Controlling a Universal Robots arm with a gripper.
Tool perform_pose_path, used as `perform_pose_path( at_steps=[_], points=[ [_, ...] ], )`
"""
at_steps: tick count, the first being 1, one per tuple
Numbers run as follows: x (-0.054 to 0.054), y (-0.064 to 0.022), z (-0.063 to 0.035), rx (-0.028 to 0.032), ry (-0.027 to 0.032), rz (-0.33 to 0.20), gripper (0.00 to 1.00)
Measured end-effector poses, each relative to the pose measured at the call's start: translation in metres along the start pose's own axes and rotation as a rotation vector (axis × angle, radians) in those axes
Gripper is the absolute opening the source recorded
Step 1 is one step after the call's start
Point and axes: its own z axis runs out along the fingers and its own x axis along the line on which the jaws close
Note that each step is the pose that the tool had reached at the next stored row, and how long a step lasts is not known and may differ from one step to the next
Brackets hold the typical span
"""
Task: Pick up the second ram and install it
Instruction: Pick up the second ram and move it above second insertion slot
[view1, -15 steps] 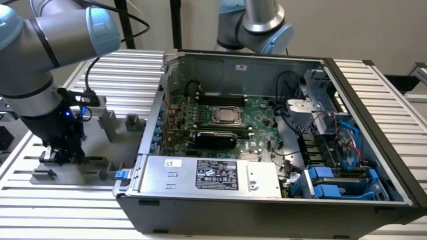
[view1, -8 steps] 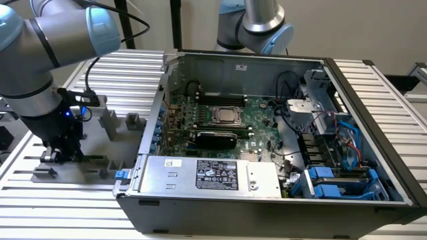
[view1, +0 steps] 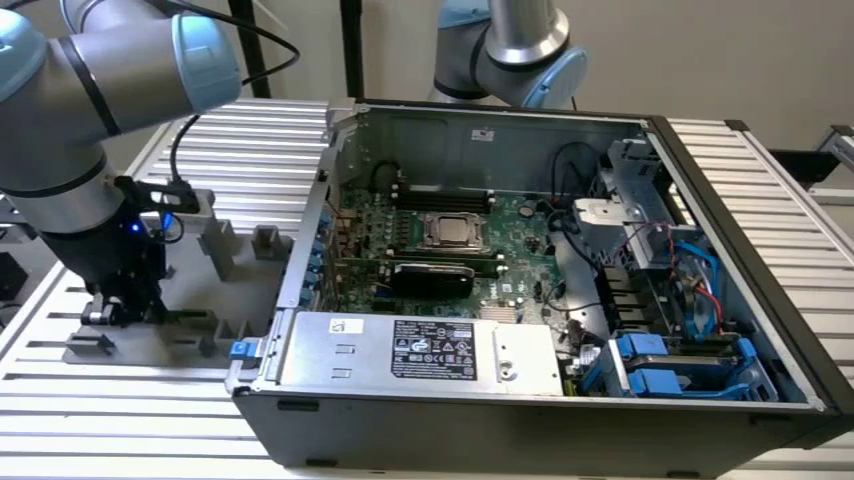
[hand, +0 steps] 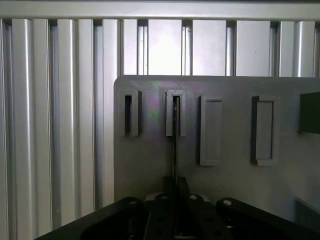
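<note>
the only writing i could spot was inside the open computer case (view1: 534, 430): a black-and-white label (view1: 434, 352) on the power supply (view1: 400, 345), plus one small white sticker (view1: 350, 325) beside it, both too fine to read. i counted one processor socket (view1: 454, 230) on the motherboard (view1: 521, 245) and two blue drive caddies (view1: 650, 362). on the gray fixture plate (hand: 145, 170), which lay by the slatted surface (view1: 747, 170) edge at the exterior view's left, four upright blocks stood in a row, two of them slotted. the second ram (hand: 174, 145) stood edge-on in one slotted block (hand: 175, 112). the gripper (hand: 175, 186) was down over it, its jaws drawn in tight and pinching the strip's near end. a second arm (view1: 514, 45) stood behind the case.
</note>
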Motion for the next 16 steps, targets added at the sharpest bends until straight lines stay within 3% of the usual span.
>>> perform_pose_path(
  at_steps=[16],
  points=[
    [0.0055,0.0,0.0,0.0,0.0,0.001,0.0]
  ],
)
